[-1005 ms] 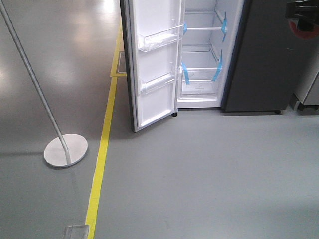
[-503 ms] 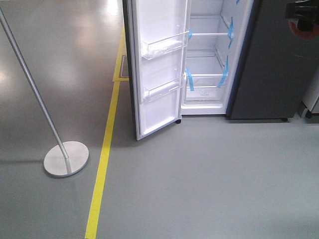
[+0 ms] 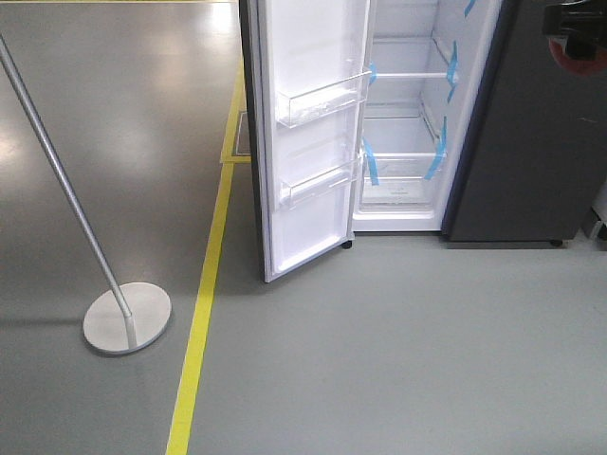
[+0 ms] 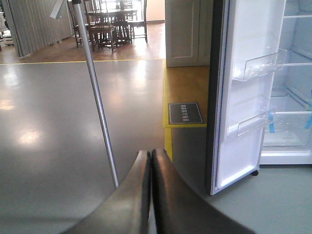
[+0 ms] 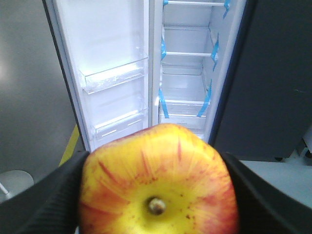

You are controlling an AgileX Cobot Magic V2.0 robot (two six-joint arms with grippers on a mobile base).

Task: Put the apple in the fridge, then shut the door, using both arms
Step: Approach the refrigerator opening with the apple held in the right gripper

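Firmly, right end effector grips apple (door stands open).

left tool: pressed fully closed | right tool: clamped on apple

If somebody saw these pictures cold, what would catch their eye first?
The red-and-yellow apple fills the bottom of the right wrist view, clamped in the right hand. Beyond it stands the fridge, its door swung wide, white inside with blue tape strips. A yellow floor line runs left of the door.
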